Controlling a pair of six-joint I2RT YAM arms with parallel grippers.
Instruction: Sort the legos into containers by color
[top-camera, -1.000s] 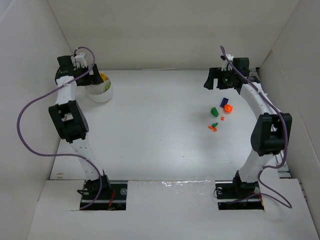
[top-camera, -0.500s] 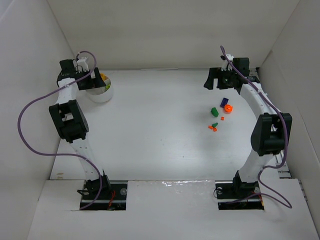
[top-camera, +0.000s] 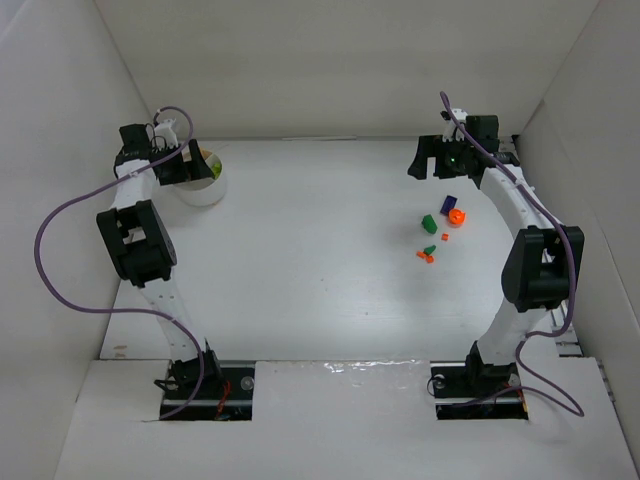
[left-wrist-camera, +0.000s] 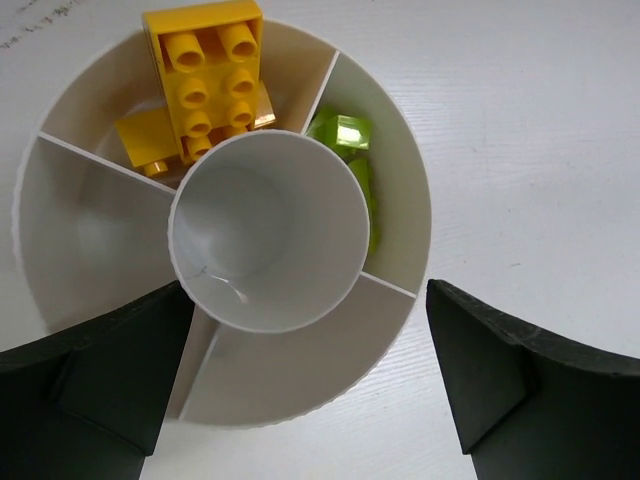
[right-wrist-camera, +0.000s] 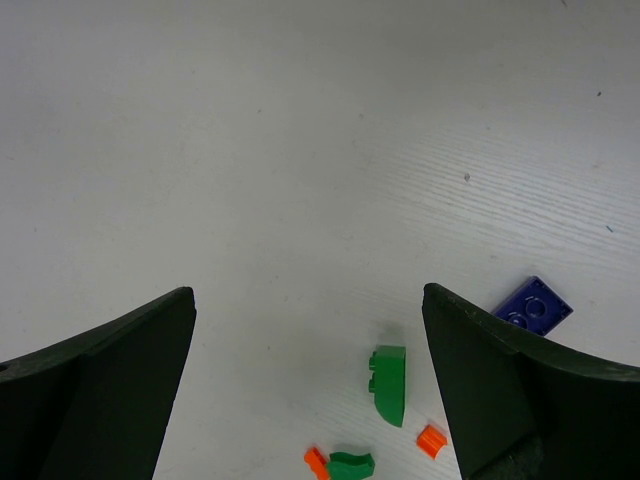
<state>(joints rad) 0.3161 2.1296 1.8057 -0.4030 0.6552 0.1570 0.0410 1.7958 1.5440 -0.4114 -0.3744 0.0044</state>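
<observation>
The white sectioned bowl (top-camera: 204, 192) stands at the back left. Seen from the left wrist, the bowl (left-wrist-camera: 400, 200) holds yellow bricks (left-wrist-camera: 205, 75) in one outer section and lime-green pieces (left-wrist-camera: 342, 133) in the neighbouring one; its round middle cup is bare. My left gripper (top-camera: 182, 160) (left-wrist-camera: 308, 340) hangs open right above the bowl, holding nothing. On the right of the table lie a dark blue brick (top-camera: 448, 203) (right-wrist-camera: 531, 305), an orange piece (top-camera: 457, 216), a green brick (top-camera: 428, 222) (right-wrist-camera: 389, 383), a tiny orange bit (top-camera: 444, 237) (right-wrist-camera: 431, 439) and a green-and-orange pair (top-camera: 428, 254) (right-wrist-camera: 345, 463). My right gripper (top-camera: 438, 160) (right-wrist-camera: 308, 330) is open above the table, behind these pieces.
White walls (top-camera: 60, 120) close in the table on the left, back and right. The left arm's purple cable (top-camera: 55, 220) loops out toward the left wall. Both arm bases sit at the near edge.
The left wrist has shifted slightly down over the bowl. The right arm and the loose pieces have not moved.
</observation>
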